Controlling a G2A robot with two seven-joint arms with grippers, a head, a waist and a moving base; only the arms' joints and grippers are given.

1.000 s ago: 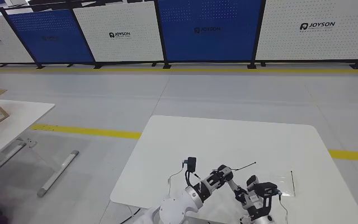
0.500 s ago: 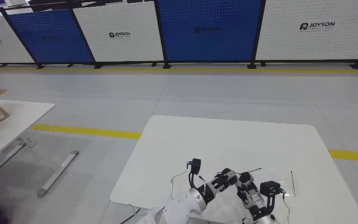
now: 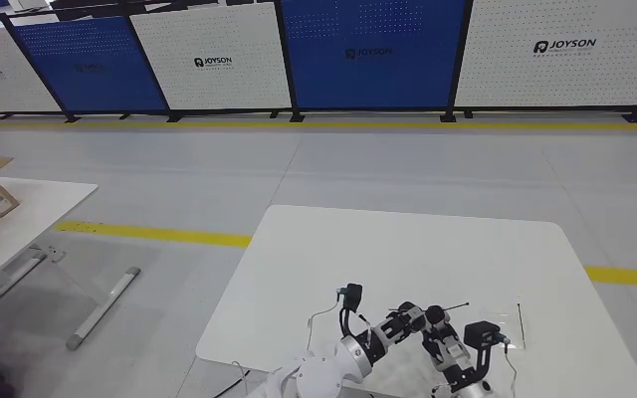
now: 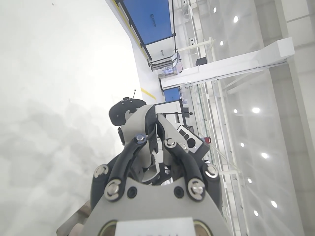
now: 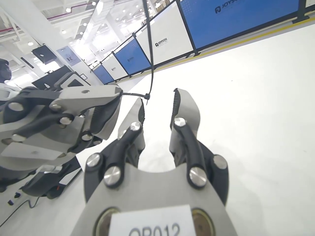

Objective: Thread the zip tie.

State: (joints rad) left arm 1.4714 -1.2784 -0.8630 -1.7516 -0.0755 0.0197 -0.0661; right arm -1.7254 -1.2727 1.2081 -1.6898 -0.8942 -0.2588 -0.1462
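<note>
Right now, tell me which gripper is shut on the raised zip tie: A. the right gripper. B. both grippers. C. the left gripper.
C: in the right wrist view the left gripper is clamped on the zip tie near its head, while the right gripper stands open beside it.

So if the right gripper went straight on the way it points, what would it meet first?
Probably the zip tie held by the left gripper, just ahead of the open right gripper; depth is unclear.
</note>
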